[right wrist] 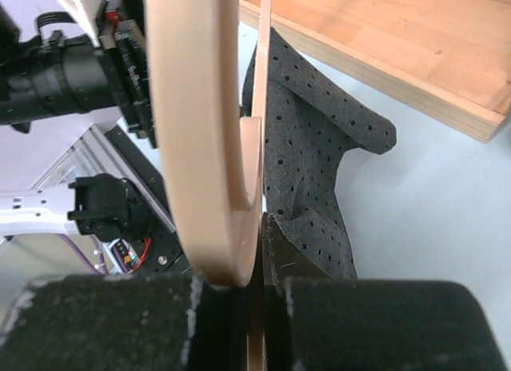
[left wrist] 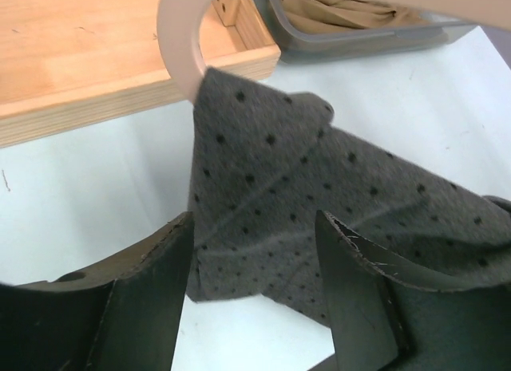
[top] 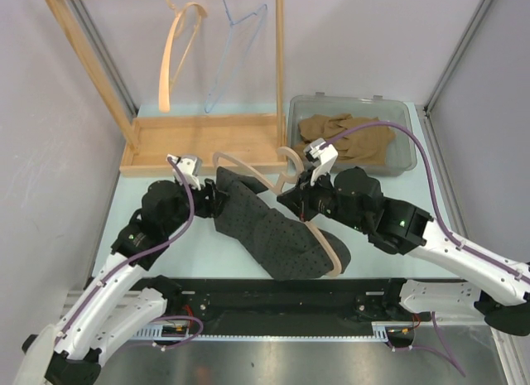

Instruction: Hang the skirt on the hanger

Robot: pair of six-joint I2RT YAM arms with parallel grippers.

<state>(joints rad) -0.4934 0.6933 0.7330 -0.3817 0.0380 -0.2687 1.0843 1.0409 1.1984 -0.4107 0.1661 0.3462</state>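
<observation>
The white table (top: 178, 252) sits between grey walls, with a wooden rack (top: 199, 145) standing at its far edge. The skirt (top: 265, 228), dark grey with black dots, hangs slantwise in the air above the middle of the table. The wooden hanger (top: 330, 243) is held up with it: one arm pokes out at the far end, and the other runs along the skirt's right edge. Whether that arm is inside the fabric or only resting on top is hard to tell from above.

The right hand (top: 296, 190) is clamped on the hanger near its hook and holds it on edge. The left hand (top: 217, 199) is spread wide with nothing gripped, its fingers either side of the skirt's far corner, just below the hanger's curved end.

The step in hand looks like drawing the waistband over that exposed arm. To do it well, the left hand should pinch a single layer at the corner and pull it along the curve. Meanwhile the right hand should keep the hanger steady and slightly raised so the cloth slides rather than bunches.

The rack's base is close behind the hanger tip, so there is little room to push forward. A spare wooden hanger (top: 174, 54) and a blue wire hanger (top: 217, 70) hang on the rack. A bin (top: 406, 112) of tan cloth (top: 348, 137) sits just behind the right hand.
</observation>
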